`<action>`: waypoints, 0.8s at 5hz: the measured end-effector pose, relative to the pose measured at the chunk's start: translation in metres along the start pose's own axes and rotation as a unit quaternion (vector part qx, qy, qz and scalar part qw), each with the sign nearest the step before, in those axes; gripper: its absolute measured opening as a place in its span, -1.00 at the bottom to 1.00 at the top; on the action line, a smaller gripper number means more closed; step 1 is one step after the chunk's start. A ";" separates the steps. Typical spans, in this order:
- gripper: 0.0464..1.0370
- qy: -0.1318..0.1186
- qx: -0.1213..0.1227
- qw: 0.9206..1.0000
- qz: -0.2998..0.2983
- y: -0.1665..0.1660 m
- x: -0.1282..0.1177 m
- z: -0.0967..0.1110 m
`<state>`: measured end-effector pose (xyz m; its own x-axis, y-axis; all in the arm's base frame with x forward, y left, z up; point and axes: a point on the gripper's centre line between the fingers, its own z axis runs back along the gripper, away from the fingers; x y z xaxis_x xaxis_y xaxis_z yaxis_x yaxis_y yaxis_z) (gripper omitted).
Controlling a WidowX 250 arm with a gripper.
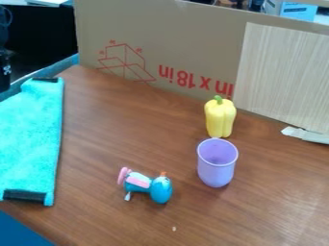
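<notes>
Judged light, stiff and slippery, the lilac cup [216, 173], seen upright at four o'clock on the wooden table [122, 129], a yellow toy bell pepper [220, 118] at its twelve, a toy bird [160, 190] at its eight, is best pinched by the rim, though whether the claw is apart or together cannot be told

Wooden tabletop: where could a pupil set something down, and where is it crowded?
The tabletop is bare between the turquoise cloth and yellow pepper, behind the blue-and-pink toy, and right of the purple cup. It is crowded where pepper and cup nearly meet.
</notes>
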<state>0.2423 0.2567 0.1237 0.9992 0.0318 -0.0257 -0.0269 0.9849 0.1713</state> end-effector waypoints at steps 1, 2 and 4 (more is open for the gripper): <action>0.93 0.012 -0.013 1.000 -0.002 -0.004 0.000 -0.012; 0.93 -0.004 -0.015 1.000 -0.007 -0.004 0.005 -0.019; 0.93 -0.037 -0.055 0.998 -0.002 0.005 0.004 -0.047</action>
<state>0.2443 0.2698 0.0783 0.9987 0.0191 0.0469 -0.0220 0.9979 0.0612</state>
